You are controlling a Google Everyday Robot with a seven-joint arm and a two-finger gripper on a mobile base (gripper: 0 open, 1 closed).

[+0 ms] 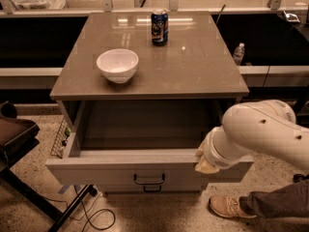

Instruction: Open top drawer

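Top drawer (pixel 96 174) stands wide open. Claw (pixel 203 164) at its front rim, right end, masked by the arm (pixel 263 132); grip state: can't tell. 1 bowl (pixel 117 65) and 1 can (pixel 159 27) on counter (pixel 203 74). Shoe (pixel 227 206) just right of drawer.

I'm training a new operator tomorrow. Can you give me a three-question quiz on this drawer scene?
1. True or false: the top drawer is shut.
2. What stands on the countertop behind the white bowl?
A) a mug
B) a blue can
C) a plate
3. Fill in: the gripper is at the top drawer's front edge, toward the ____ side of the picture.

Key
1. False: it is pulled out and its grey inside shows.
2. B
3. right
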